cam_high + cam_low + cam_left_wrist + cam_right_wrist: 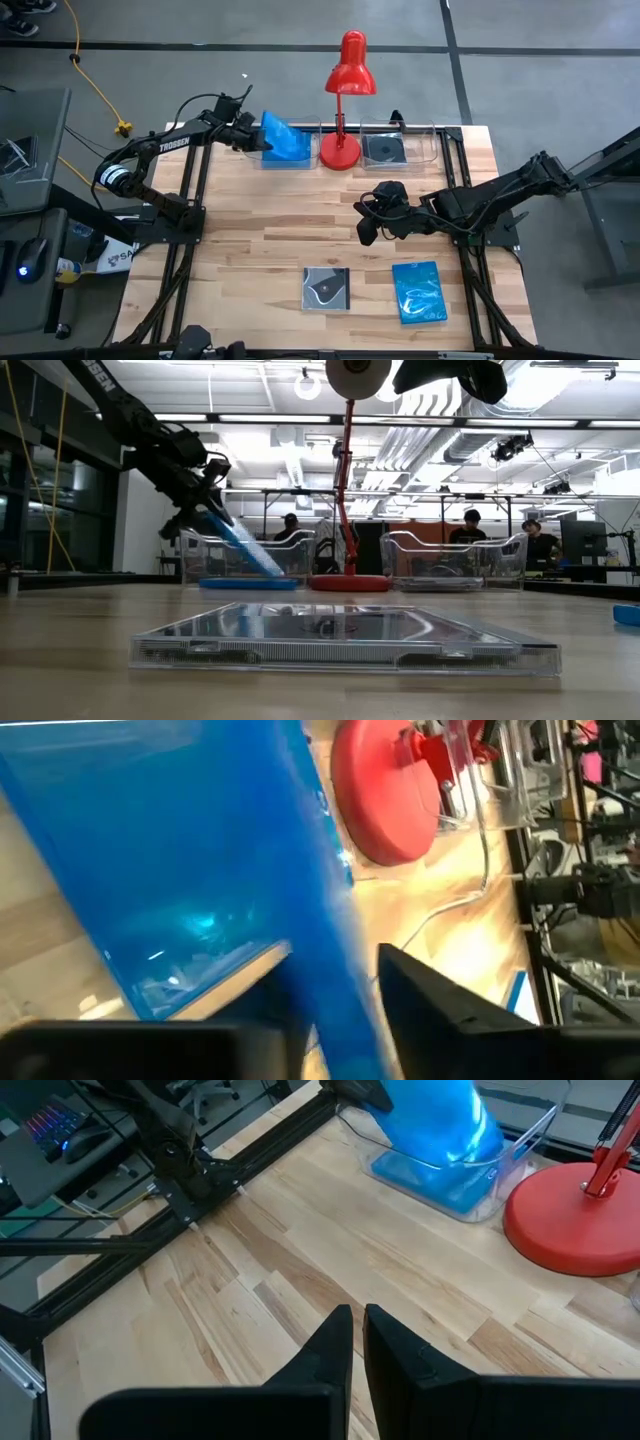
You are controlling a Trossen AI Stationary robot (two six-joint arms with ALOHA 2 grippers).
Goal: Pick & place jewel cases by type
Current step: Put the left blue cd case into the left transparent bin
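Left pincer point(262, 141) releasing tilted blue jewel case point(283, 141) over clear tray point(308, 163) left of red lamp point(342, 150); placing step, release and withdrawal judged next; right pincer point(358, 1342) shut, empty, before lamp.

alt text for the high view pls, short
Overhead view of a wooden table: the left gripper is releasing a tilted blue plastic jewel case over the left clear plastic tray, beside a red desk lamp. The right gripper hovers mid-table; a dark case lies in the right clear tray, and a grey swirl-marked case and glossy blue case lie near the front edge.
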